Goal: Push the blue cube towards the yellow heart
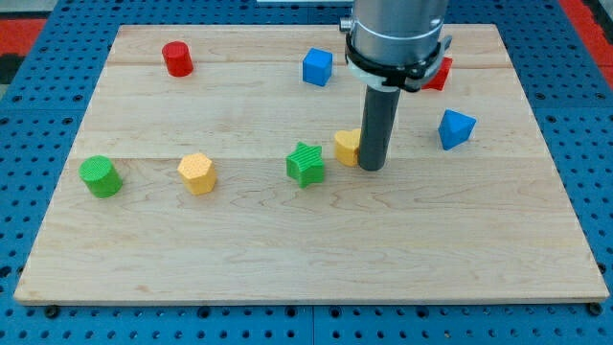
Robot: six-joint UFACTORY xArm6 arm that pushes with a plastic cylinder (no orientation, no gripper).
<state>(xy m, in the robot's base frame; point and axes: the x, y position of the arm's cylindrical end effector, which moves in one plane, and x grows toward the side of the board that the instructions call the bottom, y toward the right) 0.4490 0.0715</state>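
The blue cube [317, 67] sits near the view's top, a little left of the arm. A yellow block [347, 146], partly hidden behind my rod, lies mid-board; its shape cannot be made out fully. My tip [373, 168] rests on the board right against that yellow block's right side, well below and to the right of the blue cube. A second yellow block [197, 173], hexagon-like, lies at the left of the middle.
A green star [306, 164] lies just left of the hidden yellow block. A red cylinder [177, 58] is at the top left, a green cylinder [100, 177] at the far left, a blue triangular block [456, 128] at the right, a red block [440, 74] behind the arm.
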